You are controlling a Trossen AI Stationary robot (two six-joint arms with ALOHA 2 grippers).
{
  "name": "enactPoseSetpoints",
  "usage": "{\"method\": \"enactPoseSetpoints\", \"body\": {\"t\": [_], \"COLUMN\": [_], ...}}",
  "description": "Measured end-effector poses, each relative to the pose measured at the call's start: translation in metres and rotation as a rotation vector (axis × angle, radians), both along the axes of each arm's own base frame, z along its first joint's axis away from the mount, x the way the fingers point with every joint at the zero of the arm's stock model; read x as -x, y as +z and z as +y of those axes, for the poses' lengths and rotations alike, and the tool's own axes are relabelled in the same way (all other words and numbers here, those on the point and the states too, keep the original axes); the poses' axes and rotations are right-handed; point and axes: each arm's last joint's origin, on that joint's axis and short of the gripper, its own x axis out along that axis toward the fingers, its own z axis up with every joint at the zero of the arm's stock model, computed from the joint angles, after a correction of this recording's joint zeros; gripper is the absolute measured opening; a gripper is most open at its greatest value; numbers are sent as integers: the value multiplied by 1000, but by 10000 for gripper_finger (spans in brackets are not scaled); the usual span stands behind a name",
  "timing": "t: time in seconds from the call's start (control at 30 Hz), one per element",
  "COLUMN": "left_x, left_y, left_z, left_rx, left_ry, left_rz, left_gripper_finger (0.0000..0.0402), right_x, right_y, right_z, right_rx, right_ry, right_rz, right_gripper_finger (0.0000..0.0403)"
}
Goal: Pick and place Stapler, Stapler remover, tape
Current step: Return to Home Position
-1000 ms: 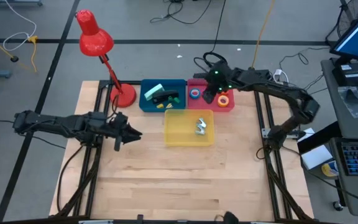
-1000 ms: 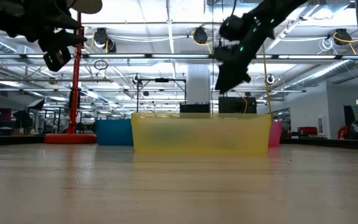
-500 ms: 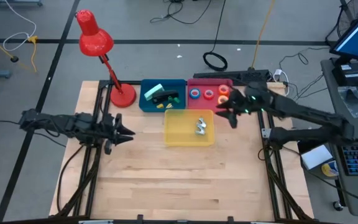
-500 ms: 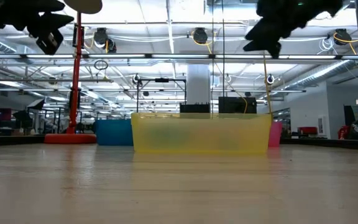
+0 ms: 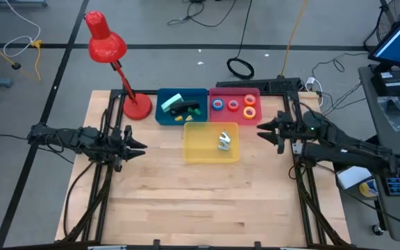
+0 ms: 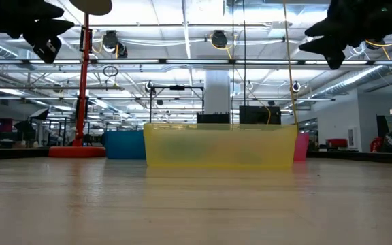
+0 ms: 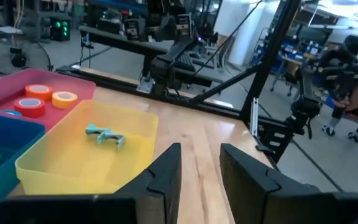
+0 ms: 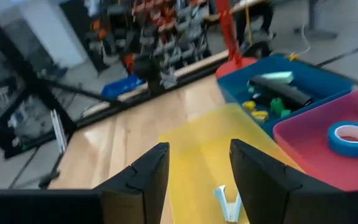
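My left gripper (image 5: 136, 147) hangs over the pale wooden table (image 5: 186, 201). Its fingers are spread and hold nothing, and its wrist view shows bare wood through the gap. My right gripper (image 5: 261, 128) faces it from the opposite side, likewise released and empty. In the low view both sit high above the table top.

Between the two grippers lies a translucent yellow plastic bin (image 5: 193, 154), closer to the right gripper's tips than to the left's. A silvery claw-shaped staple remover (image 5: 224, 141) lies inside it, toward the right gripper's end.

Just off the right gripper's tips, toward the table's back edge, sits a red rectangular plastic bin (image 5: 228, 120). All four tapes are in it, each a small ring with a pale centre. The yellow tape roll (image 5: 249, 110) and the orange tape roll (image 5: 249, 99) lie nearest that gripper. The red tape roll (image 5: 233, 105) comes next and the blue tape roll (image 5: 217, 105) is farthest from it.

Past the red bin from the right gripper, and touching it, is a blue rectangular plastic bin (image 5: 162, 119). It holds a black stapler (image 5: 185, 107) among a few small coloured pieces I cannot identify.

A red metal desk lamp (image 5: 106, 43) stands beyond the left gripper's tips, with its round base beside the blue bin.
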Motion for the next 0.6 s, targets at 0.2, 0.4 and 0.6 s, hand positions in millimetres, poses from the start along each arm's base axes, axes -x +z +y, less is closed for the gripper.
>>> {"method": "enactPoseSetpoints", "body": {"t": [0.2, 0.4, 0.6], "left_x": [8, 5, 2], "left_y": [-16, -38, -45], "left_z": [3, 4, 6], "left_rx": [2, 25, 36], "left_ry": [37, 43, 59], "left_rz": [-57, -65, -64], "left_gripper_finger": [111, 111, 111], "right_x": [13, 13, 8], "right_y": [-6, -29, -52], "right_z": [3, 0, 0], "right_rx": [24, -6, -31], "right_ry": [-45, -146, -109], "right_rz": [-61, -38, -147], "right_gripper_finger": [164, 163, 165]}}
